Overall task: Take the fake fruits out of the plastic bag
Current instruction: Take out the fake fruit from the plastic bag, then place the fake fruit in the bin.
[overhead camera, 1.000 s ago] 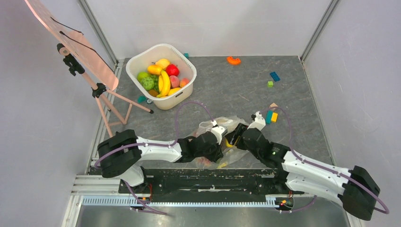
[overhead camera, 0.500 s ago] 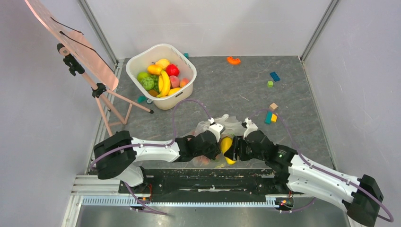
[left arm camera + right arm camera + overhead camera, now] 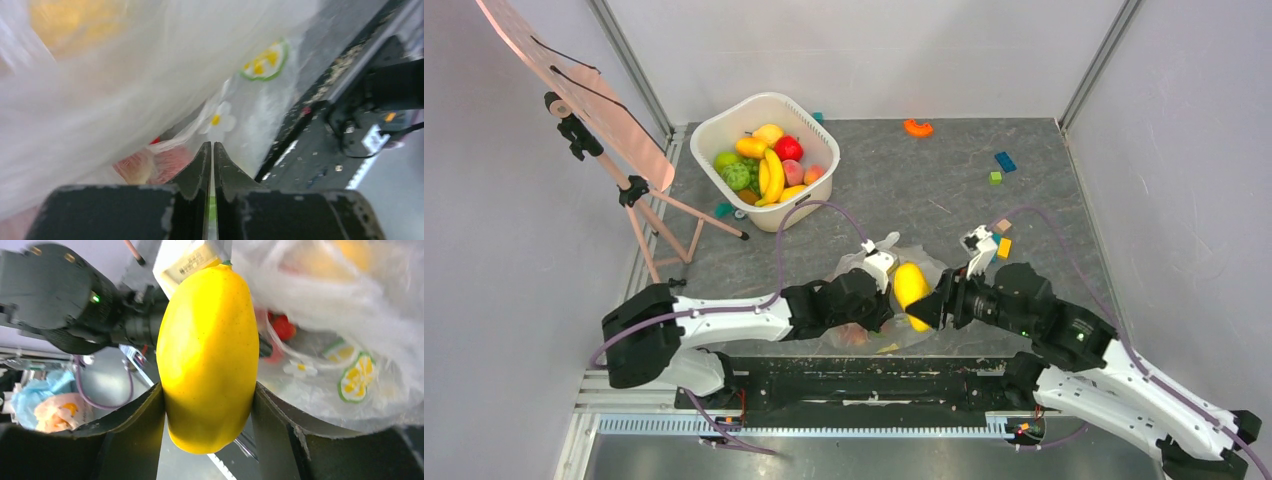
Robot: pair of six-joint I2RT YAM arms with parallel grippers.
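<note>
Grey stone-patterned tabletop point(image 3: 904, 190) is enclosed by pale walls. At far left an easel point(image 3: 584, 110) is set up, and just beside it a white tub point(image 3: 714, 125) filled with fruit is seen. Nearer the front edge, the bag point(image 3: 125, 90) is spread crumpled on the table between the two arms, and the left gripper point(image 3: 211, 146) is pressed against it. That gripper's jaws are drawn almost together, with only a sliver between them; whether film is caught there cannot be told. A pink fruit point(image 3: 155, 167) is seen through the film, inside the bag. Just right of that, a yellow fruit point(image 3: 910, 285) is clamped across its middle by the right gripper point(image 3: 207, 410) and is held clear of the film, at the bag's right side. Small blocks point(image 3: 997, 245) are scattered further right.
</note>
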